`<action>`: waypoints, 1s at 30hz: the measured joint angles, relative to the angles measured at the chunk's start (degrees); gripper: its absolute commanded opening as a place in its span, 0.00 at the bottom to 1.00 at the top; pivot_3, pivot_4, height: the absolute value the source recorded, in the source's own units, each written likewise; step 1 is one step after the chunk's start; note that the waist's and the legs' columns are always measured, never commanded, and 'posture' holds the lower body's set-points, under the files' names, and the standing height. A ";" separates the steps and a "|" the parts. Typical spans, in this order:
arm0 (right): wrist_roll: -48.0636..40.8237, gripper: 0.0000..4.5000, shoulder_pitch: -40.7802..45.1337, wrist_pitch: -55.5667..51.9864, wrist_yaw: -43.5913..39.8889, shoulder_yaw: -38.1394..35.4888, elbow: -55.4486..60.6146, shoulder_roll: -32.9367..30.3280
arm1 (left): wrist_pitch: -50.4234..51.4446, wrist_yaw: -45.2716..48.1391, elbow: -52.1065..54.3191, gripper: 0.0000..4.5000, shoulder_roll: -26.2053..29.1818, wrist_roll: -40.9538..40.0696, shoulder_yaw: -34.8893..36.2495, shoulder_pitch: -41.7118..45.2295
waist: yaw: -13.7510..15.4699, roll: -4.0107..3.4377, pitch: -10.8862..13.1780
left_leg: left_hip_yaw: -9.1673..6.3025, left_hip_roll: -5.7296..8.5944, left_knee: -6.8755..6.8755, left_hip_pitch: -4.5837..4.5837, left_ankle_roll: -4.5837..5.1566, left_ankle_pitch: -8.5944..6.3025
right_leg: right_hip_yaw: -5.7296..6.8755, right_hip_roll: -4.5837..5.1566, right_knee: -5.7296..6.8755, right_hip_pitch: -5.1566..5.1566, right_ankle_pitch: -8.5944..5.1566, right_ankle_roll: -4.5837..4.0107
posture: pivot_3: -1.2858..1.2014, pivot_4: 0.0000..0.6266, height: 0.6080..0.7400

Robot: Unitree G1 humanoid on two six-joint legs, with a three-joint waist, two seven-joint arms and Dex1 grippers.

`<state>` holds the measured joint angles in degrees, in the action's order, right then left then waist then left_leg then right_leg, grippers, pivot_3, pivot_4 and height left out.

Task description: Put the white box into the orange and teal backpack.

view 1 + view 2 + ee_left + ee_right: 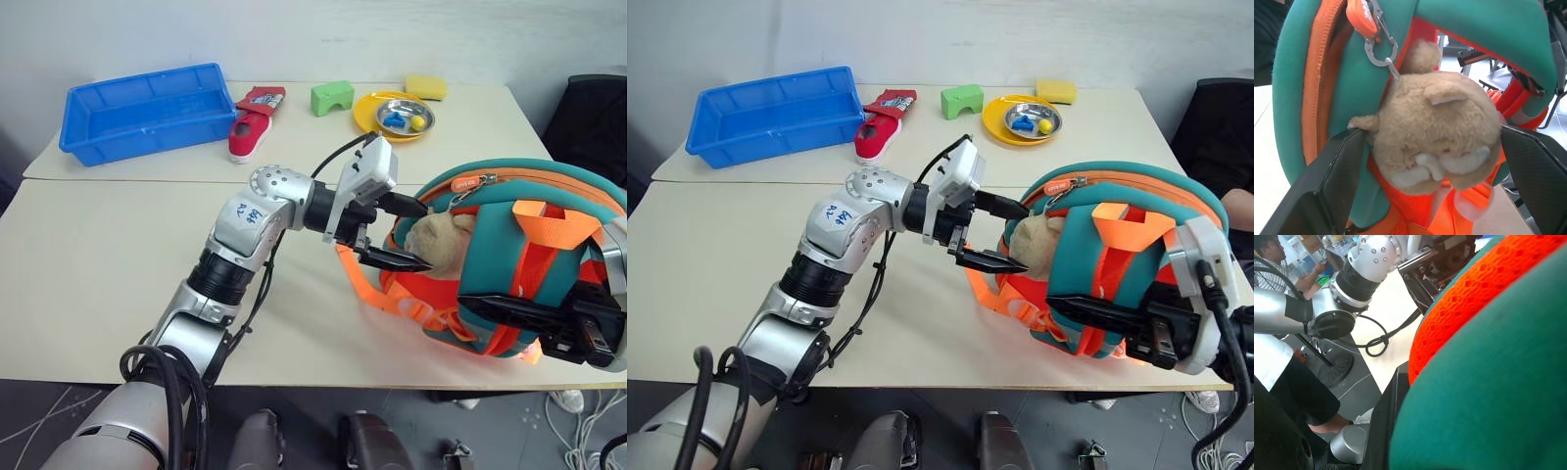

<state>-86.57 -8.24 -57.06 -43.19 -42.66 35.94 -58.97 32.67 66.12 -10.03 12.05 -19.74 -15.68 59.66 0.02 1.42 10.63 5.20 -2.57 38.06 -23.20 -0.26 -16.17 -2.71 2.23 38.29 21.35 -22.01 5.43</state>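
Backpack (pixel 549 225) clenched by my right gripper (pixel 1117 328); left gripper (pixel 397 235), spread beside the plush toy (pixel 436 240), is closing to grip it.

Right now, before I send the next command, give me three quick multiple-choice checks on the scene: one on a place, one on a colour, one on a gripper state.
1. Where is the red shoe?
A. inside the blue bin
B. on the table just beside the blue bin
C. on the yellow plate

2. What colour is the block between the shoe and the yellow plate?
A. green
B. purple
C. black

3. How do the left gripper's jaws stand?
A. shut on a sponge
B. shut on the shoe
C. open, either side of the plush toy on the orange and teal backpack

Answers:
1 B: the shoe lies outside the bin's wall.
2 A: the block is plainly green.
3 C: the left wrist view shows a finger on each side of the toy.
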 measured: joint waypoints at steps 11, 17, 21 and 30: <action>-0.67 0.00 -1.54 0.83 1.13 -0.12 0.07 0.00 | 1.17 -0.39 -0.53 0.19 -0.78 -0.79 0.08 -0.05 | -0.07 0.00 0.00 | 0.00 0.00 0.00 0.00 0.00 0.00 | 0.00 -0.01 0.00 0.00 0.00 0.00 | 0.52 0.24 1.00; -0.35 0.00 -3.28 0.85 0.53 -1.17 0.05 0.00 | -0.48 0.52 -1.05 0.10 1.72 -1.20 1.21 0.03 | -0.14 0.00 0.00 | 0.01 -0.01 -0.02 0.00 0.00 0.00 | 0.00 -0.03 0.00 0.02 0.00 0.00 | 0.52 0.24 1.00; 1.02 0.00 -5.45 0.85 -0.81 -2.93 -0.19 0.31 | -2.51 5.14 -3.17 0.10 9.39 -2.10 4.87 1.47 | -0.46 -0.01 0.00 | 0.02 -0.10 -0.07 0.02 -0.03 0.01 | -0.06 -0.15 0.04 0.10 0.00 -0.01 | 0.52 0.24 1.00; 3.48 0.00 -9.91 0.95 -4.20 -5.63 -0.17 1.76 | -15.72 13.34 -15.56 0.10 20.11 5.17 3.08 -0.79 | -0.12 -0.01 0.00 | 0.07 -0.05 -0.05 0.01 -0.02 -0.01 | -0.09 -0.06 0.01 0.08 0.00 -0.01 | 0.52 0.24 1.00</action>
<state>-83.08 -18.15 -56.11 -47.39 -48.29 35.78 -57.21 16.94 79.45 -25.59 32.16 -14.57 -12.60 58.87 -0.10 1.41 10.62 5.27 -2.62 38.01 -23.18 -0.27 -16.18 -2.80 2.17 38.29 21.43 -22.01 5.43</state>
